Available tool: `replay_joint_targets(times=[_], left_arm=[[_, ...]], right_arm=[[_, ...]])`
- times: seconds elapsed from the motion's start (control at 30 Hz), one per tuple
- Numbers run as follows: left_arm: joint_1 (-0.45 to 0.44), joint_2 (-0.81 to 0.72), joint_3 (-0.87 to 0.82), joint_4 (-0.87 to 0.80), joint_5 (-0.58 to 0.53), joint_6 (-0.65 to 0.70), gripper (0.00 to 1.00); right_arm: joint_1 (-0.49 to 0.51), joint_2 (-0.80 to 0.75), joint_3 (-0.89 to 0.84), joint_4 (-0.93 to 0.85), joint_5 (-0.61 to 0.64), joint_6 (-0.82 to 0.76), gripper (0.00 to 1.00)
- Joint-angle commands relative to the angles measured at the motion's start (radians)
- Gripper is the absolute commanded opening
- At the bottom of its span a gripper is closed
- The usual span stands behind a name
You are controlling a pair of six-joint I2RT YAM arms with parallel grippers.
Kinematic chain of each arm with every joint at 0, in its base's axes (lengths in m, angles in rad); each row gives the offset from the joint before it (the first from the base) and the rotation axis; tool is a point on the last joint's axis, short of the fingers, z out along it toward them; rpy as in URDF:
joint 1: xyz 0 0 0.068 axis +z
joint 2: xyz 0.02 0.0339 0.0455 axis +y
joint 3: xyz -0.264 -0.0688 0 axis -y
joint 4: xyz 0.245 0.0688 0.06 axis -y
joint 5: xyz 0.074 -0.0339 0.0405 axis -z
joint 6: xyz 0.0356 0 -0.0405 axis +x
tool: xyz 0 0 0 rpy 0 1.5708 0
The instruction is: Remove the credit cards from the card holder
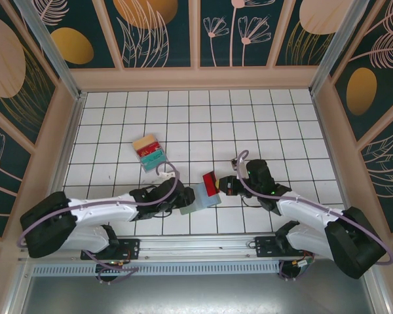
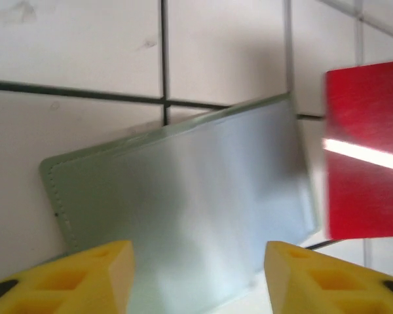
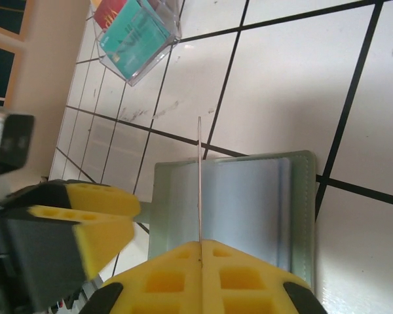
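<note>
The grey-green card holder (image 1: 203, 201) lies flat on the tiled table between the arms. My left gripper (image 1: 185, 196) is open at its left end; in the left wrist view the yellow fingers (image 2: 105, 275) straddle the card holder (image 2: 183, 196) with a wide gap. My right gripper (image 1: 224, 186) is shut on a red credit card (image 1: 209, 185) with a pale stripe, held just above the holder. In the right wrist view that card (image 3: 200, 183) is edge-on between the closed pads (image 3: 242, 281), over the card holder (image 3: 249, 203). The red card (image 2: 365, 150) also hangs at the right.
A clear box with tan, red and teal cards (image 1: 149, 152) stands on the table to the back left of the wallet, also at the top of the right wrist view (image 3: 134, 33). Wooden walls ring the white tiled table (image 1: 249, 124).
</note>
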Motion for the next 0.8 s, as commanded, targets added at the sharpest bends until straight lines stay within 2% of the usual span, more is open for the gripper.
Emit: replay_joint_targets(times=[0.0,0.1,0.2,0.4,0.63,0.77], left_arm=[[-0.003,-0.101,0.025,-0.044,-0.07,0.021,0.71],[-0.004,-0.208,-0.014,-0.013,-0.106,0.031,0.98],[-0.004,-0.327,-0.12,0.179,-0.063,0.04,0.99],[-0.003,-0.469,-0.241,0.337,-0.067,0.025,0.99],[-0.004,-0.452,-0.28,0.51,0.011,0.015,0.74],[-0.004,-0.41,-0.265,0.547,0.02,0.015,0.54]], right_arm=[[0.013,-0.038,0.023,-0.014,-0.011,-0.017,0.0],[0.035,-0.058,0.039,-0.012,0.0,-0.032,0.0],[0.047,-0.077,0.035,0.048,-0.03,-0.006,0.0],[0.047,-0.099,0.011,0.185,-0.065,0.092,0.0],[0.047,-0.072,-0.048,0.438,-0.158,0.256,0.0],[0.052,-0.055,-0.071,0.54,-0.204,0.333,0.0]])
